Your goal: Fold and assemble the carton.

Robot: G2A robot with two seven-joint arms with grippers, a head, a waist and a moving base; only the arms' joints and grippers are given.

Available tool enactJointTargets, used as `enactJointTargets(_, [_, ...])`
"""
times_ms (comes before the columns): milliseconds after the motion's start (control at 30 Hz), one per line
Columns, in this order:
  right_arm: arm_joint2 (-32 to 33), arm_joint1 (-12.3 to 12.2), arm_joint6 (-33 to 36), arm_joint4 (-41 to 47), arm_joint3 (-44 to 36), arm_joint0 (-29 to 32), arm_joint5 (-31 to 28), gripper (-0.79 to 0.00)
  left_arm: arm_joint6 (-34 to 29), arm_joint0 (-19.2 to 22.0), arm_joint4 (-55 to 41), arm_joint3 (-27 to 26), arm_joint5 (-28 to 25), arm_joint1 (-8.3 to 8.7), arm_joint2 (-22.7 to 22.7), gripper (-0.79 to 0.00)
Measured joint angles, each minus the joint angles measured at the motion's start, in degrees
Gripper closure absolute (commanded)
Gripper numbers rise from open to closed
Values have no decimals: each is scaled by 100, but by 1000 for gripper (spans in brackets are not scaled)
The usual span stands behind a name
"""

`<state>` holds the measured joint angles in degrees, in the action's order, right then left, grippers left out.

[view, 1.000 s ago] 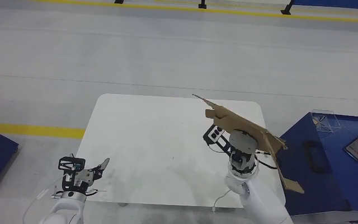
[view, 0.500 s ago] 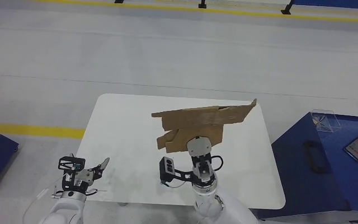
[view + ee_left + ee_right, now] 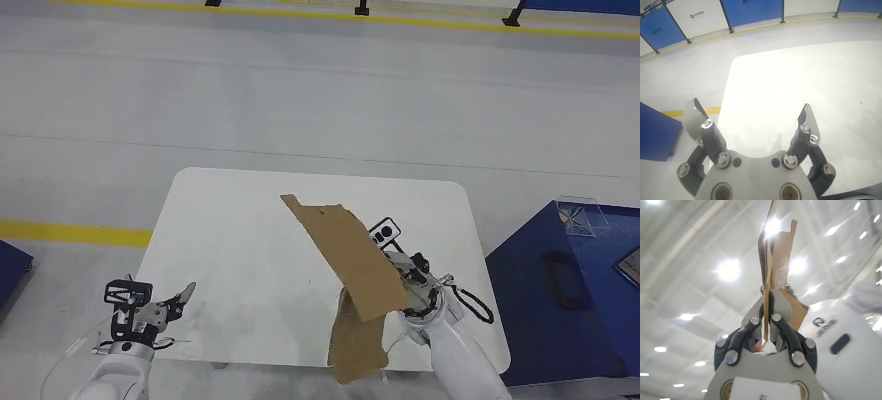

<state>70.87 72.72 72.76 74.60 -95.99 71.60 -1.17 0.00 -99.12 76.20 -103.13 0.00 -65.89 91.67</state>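
A flat brown carton (image 3: 345,268) hangs in the air above the near right part of the white table (image 3: 250,260), tilted, with one flap drooping past the table's front edge. My right gripper (image 3: 767,294) is shut on the carton's edge (image 3: 772,262) and points up at the ceiling; in the top view the carton covers its fingers. My left gripper (image 3: 185,294) is open and holds nothing, at the table's near left corner. Its fingers (image 3: 806,115) hover over bare tabletop.
A blue cabinet (image 3: 580,290) stands right of the table, with a clear plastic holder (image 3: 578,214) on it. Another blue box (image 3: 657,136) sits on the floor left of the table. Yellow floor lines (image 3: 75,234) run left of the table.
The right arm has swung the carton around, from the table's right edge across the middle to a slanted pose at the near right. The left arm has stayed still.
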Motion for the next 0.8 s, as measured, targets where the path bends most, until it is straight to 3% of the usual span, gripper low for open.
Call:
enactJointTargets(300, [1194, -77, -1250, -3934, -1485, 1183, -3892, 0, 0, 0, 0, 0, 0, 0, 0, -785])
enactJointTargets(400, [1319, -36, -1877, -5148, -1739, 1534, -4806, 0, 0, 0, 0, 0, 0, 0, 0, -785])
enactJointTargets(500, [1328, -14, -2205, -5964, -1782, 1642, -5085, 0, 0, 0, 0, 0, 0, 0, 0, -785])
enactJointTargets(800, [1324, -16, -2171, -5823, -1777, 1634, -5060, 0, 0, 0, 0, 0, 0, 0, 0, -785])
